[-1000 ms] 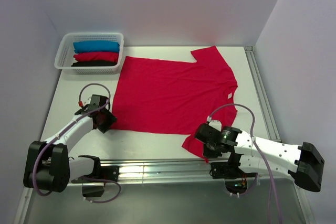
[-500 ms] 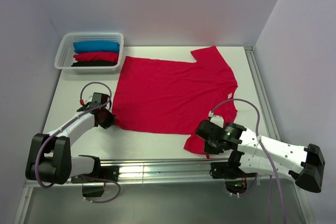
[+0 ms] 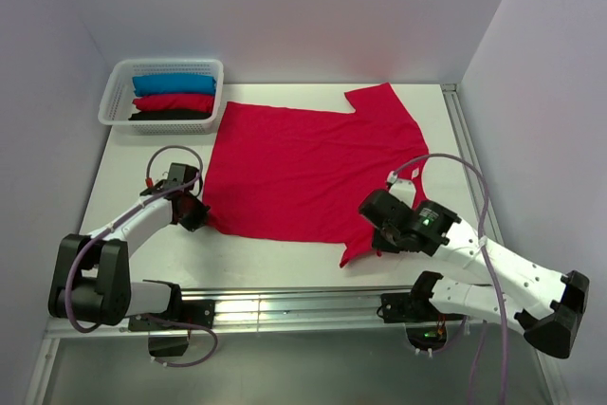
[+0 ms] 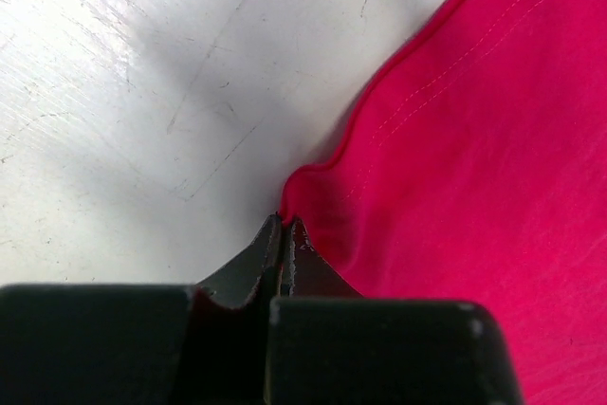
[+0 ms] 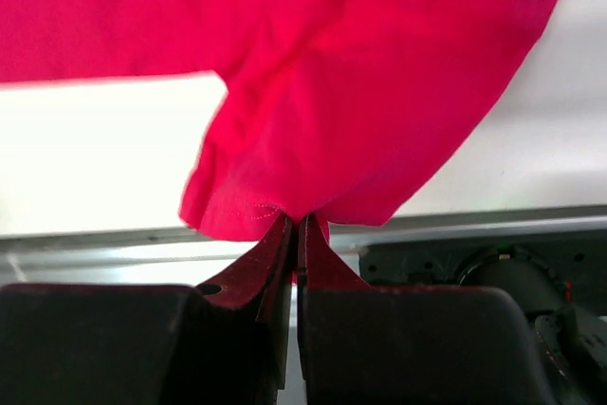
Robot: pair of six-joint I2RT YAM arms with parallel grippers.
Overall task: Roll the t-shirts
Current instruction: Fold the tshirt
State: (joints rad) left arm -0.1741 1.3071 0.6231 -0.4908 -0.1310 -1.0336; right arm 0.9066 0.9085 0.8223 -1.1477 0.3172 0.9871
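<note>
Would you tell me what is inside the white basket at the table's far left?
The basket holds three shirt bundles side by side: a blue bundle, a red bundle, a black bundle. Anything beneath them is covered.

Both arms reach forward, the left hand [image 4: 285, 227] and the right hand [image 5: 299, 223] each with fingers pinched together.

We find one crimson t-shirt [image 3: 303, 173] spread flat on the table [image 3: 256, 255], hem at the left and sleeves at the right. Its near sleeve is raised off the surface and bunched. A blue roll [image 3: 174, 83], red roll [image 3: 174, 102] and black roll [image 3: 171, 115] lie side by side in the basket [image 3: 110, 101] at far left.
</note>
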